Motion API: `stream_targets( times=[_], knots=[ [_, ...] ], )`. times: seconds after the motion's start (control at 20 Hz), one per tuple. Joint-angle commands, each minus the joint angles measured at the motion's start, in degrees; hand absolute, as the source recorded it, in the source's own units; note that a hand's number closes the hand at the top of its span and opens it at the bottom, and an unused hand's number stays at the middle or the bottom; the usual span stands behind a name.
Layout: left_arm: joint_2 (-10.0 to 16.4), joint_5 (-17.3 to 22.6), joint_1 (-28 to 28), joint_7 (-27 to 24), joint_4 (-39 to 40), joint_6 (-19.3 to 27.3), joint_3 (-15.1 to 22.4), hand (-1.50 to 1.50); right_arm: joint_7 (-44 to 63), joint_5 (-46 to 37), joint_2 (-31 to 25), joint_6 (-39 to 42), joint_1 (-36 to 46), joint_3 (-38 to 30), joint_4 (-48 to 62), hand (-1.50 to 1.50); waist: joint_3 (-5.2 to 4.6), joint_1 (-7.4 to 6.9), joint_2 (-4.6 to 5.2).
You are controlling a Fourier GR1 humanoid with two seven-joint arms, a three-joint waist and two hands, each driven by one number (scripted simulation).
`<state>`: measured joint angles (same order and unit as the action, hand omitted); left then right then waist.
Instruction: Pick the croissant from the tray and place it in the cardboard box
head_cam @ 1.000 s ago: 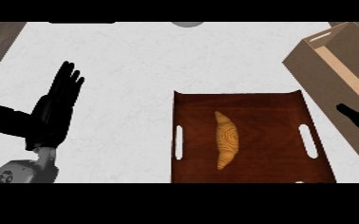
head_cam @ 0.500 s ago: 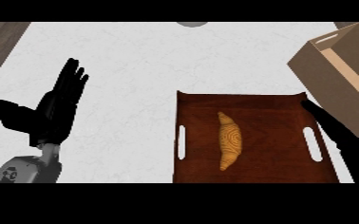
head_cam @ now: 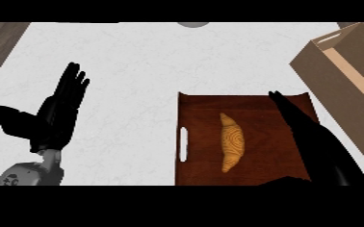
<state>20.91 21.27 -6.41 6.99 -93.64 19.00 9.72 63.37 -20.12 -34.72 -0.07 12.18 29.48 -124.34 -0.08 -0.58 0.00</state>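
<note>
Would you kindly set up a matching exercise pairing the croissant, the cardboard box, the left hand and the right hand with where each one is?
Things:
1. croissant
2. cardboard box
3. left hand
4. right hand

Places:
A. over the right side of the tray
B. at the view's right edge, off the tray
C. lying in the middle of the tray
D. open over the counter, left of the tray

Pairs: 1-C, 2-B, 3-D, 4-A.

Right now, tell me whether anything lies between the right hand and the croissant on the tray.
Nothing visible does. The right hand hovers over the right side of the tray, fingers straight. The croissant lies in the middle, with only bare tray floor showing between them.
</note>
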Motion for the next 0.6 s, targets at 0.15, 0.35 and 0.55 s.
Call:
stream_targets(
  times=[0.15,0.35,0.55],
  knots=[
    [-1.62,-1.63,-0.33,-0.68,1.78,-0.7,-1.41,0.0,9.5,-5.3,10.59,1.64,3.24,4.04,4.88,-1.5,0.03,0.31,-0.01],
    [-0.55,-0.47,0.45,-0.65,0.94,-3.64,-4.09,0.0,7.88,-10.59,13.53,1.81,1.08,5.58,6.55,-1.5,0.04,0.48,-0.05],
    [-2.04,-3.42,-0.27,0.73,1.44,-2.72,-3.52,0.0,3.41,-12.57,15.43,3.14,0.97,2.2,9.78,-1.5,0.07,0.62,-0.03]
  ],
)
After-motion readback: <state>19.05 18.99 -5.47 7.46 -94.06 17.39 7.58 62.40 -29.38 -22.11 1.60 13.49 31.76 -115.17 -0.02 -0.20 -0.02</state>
